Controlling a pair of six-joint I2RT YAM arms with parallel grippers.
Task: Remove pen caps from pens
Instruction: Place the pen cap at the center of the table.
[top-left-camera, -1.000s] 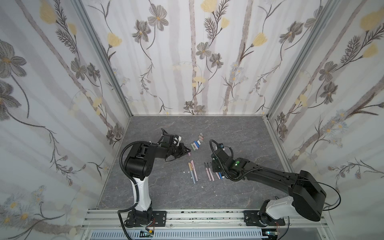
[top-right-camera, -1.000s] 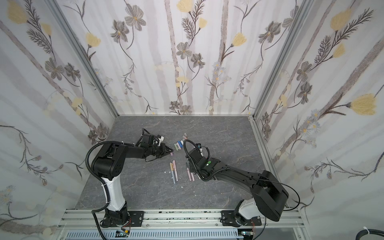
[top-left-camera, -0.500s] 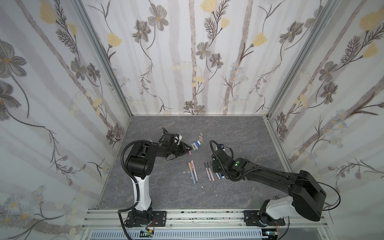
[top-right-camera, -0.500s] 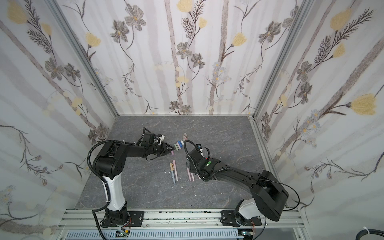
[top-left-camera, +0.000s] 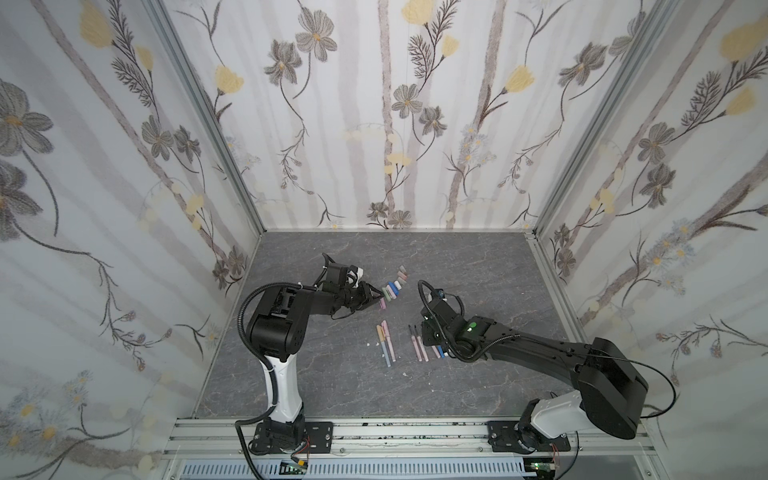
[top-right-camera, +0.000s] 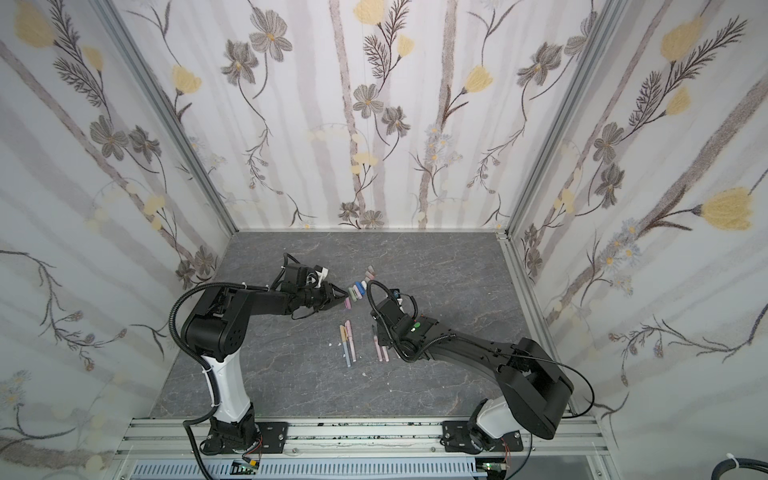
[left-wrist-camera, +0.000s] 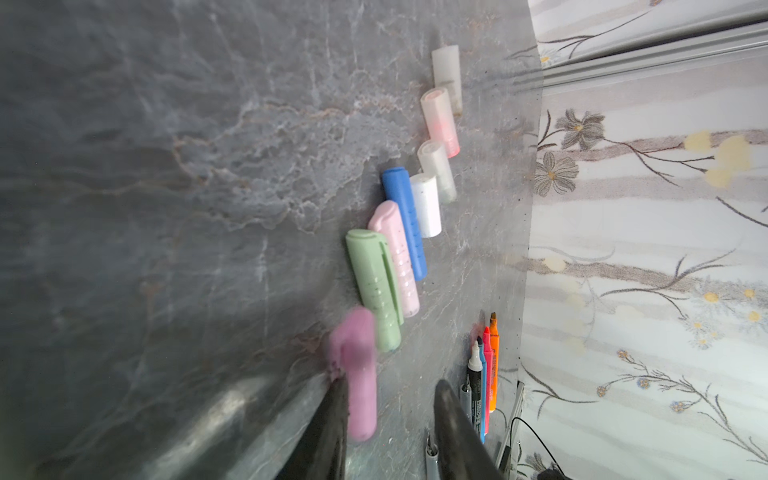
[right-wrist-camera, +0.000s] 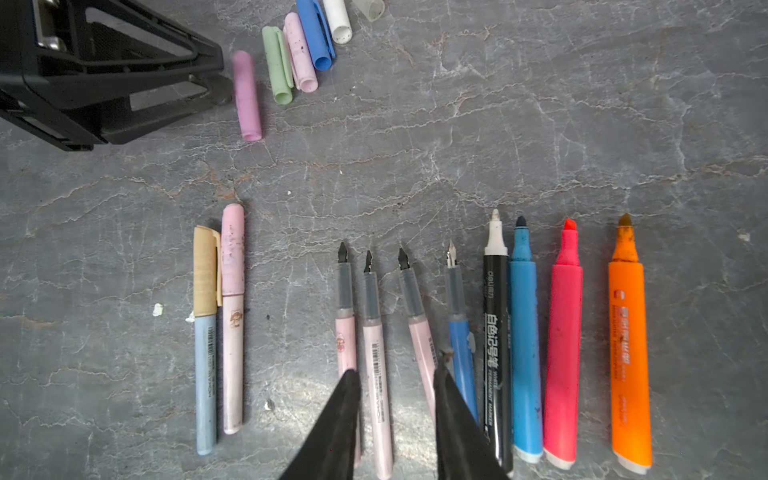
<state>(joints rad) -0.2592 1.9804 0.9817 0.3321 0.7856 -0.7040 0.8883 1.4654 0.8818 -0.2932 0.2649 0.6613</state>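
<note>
Left gripper (left-wrist-camera: 390, 388) is standing open at a lilac cap (right-wrist-camera: 247, 95) on the grey table (right-wrist-camera: 540, 124).
The cap is lying flat at one fingertip, touching or not I cannot tell, beside the green cap (right-wrist-camera: 277, 66) ending the row of loose pen caps (left-wrist-camera: 405, 224). The right gripper (right-wrist-camera: 395, 386) is hovering, narrowly parted and empty, over the uncapped pens (right-wrist-camera: 523, 332), a pale pink pen (right-wrist-camera: 376, 365) lying under the gap. Two capped pens (right-wrist-camera: 232, 316) are lying apart.

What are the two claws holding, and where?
Nothing. The left claw is open beside the lilac cap on the table; the right claw is open above the pink pens.
</note>
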